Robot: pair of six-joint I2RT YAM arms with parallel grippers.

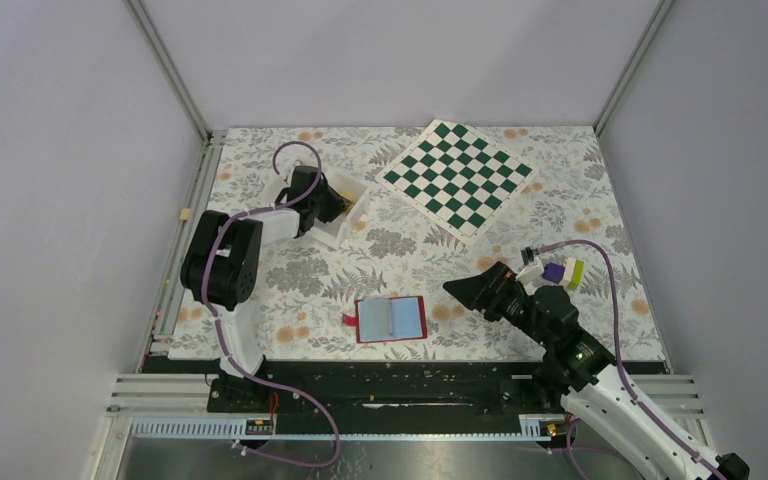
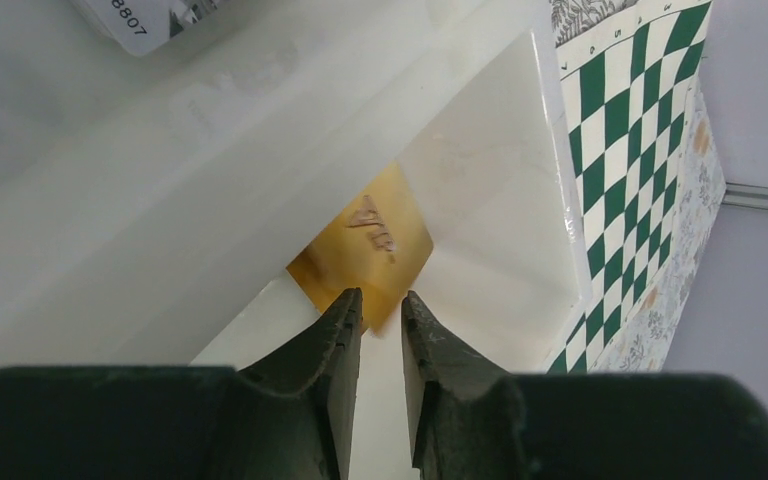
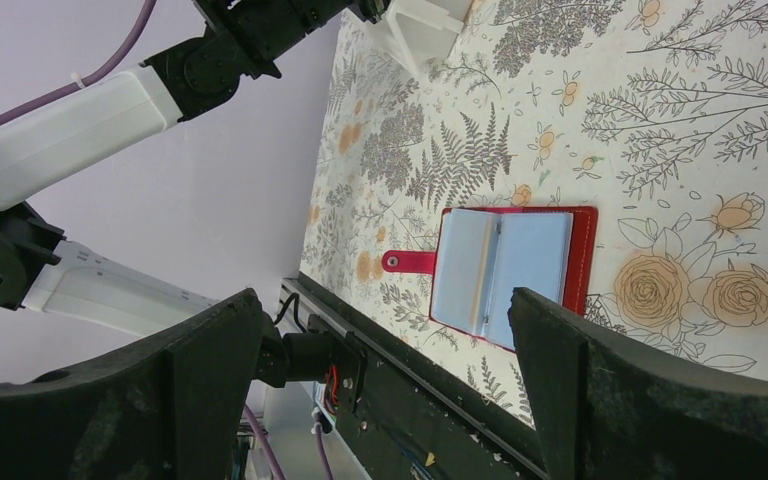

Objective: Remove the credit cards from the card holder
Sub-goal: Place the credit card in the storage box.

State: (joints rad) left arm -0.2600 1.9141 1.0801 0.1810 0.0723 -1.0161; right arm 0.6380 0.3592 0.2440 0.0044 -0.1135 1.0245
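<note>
The card holder (image 1: 390, 318) is a red wallet lying open near the table's front edge, pale blue inside up, with its red tab (image 3: 405, 262) pointing left. It also shows in the right wrist view (image 3: 505, 270); I see no card in it. One orange-yellow credit card (image 2: 365, 245) lies inside the white tray (image 2: 490, 230). My left gripper (image 2: 381, 295) is down in that tray (image 1: 353, 215), jaws a narrow gap apart, with the card's near corner just at the fingertips. My right gripper (image 1: 470, 290) hovers wide open and empty to the right of the wallet (image 3: 380, 295).
A green and white chessboard (image 1: 455, 178) lies at the back centre, right of the tray. The table has a floral cloth (image 1: 560, 200) and plain grey walls on three sides. A black rail (image 1: 410, 375) runs along the front edge.
</note>
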